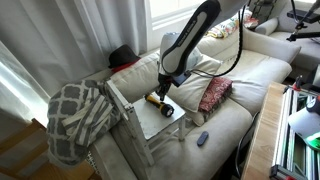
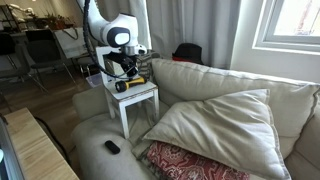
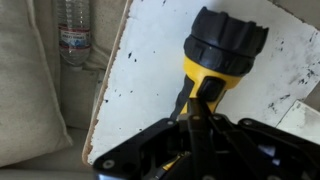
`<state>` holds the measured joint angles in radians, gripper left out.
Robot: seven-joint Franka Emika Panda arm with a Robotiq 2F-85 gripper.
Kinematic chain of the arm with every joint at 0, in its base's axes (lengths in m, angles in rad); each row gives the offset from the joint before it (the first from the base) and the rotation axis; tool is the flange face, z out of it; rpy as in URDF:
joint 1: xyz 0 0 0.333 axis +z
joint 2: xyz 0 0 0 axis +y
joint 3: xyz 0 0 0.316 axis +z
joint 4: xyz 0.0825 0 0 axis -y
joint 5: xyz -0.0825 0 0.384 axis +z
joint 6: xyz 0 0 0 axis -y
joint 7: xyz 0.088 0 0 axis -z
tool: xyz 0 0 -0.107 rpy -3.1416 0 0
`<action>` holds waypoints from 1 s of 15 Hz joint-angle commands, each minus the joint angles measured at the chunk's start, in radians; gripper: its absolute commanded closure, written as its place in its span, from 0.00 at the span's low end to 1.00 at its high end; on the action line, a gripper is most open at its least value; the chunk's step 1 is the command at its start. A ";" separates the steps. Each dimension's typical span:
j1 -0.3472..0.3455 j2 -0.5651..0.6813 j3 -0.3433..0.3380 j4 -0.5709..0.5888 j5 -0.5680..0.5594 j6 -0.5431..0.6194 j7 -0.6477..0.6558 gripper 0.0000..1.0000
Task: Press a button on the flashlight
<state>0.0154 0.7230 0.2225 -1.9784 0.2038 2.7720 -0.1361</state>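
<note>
First, in an exterior view, the flashlight [image 1: 156, 100] lay on a small white chair [image 1: 172, 122] standing on the sofa [image 1: 250, 70], with the gripper [image 1: 162, 90] just above it. Again in an exterior view, the flashlight [image 2: 128, 85] lay on the seat's far side, under the gripper [image 2: 124, 75]. Lastly, in the wrist view, the gripper [image 3: 199, 104] had its fingers drawn together, their tip touching the flashlight's [image 3: 222, 45] yellow body, near the black head.

white chair [image 1: 166, 120] | red cushion [image 1: 214, 94] on sofa [image 1: 252, 72] | remote [image 1: 202, 138] on sofa seat | bottle [image 3: 74, 30] beside chair
</note>
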 commanded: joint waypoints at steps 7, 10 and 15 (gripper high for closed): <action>0.001 -0.056 0.006 -0.079 -0.009 0.033 0.017 1.00; 0.000 -0.053 0.014 -0.074 -0.006 0.042 0.016 1.00; -0.002 -0.040 0.016 -0.067 -0.008 0.041 0.013 1.00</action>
<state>0.0150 0.6853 0.2348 -2.0234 0.2038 2.7909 -0.1361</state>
